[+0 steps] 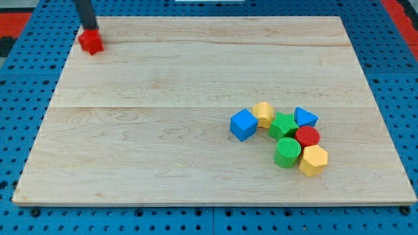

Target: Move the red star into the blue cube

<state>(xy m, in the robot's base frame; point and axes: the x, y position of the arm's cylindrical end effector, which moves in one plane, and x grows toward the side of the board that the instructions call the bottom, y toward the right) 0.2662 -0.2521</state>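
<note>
Though its points are hard to make out, the red star (91,42) sits small and glossy at the tabletop (163,130)'s top-left corner, my tip (89,29) touching its upper edge; the rod's top is cut off. The blue cube (243,124) lies toward the bottom-right, well apart.

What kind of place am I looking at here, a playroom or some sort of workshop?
Probably a robotics lab test bench, not a playroom. A bare wooden board lies on a blue perforated base, and my tip touches a red star, with the blue cube among clustered blocks.
</note>
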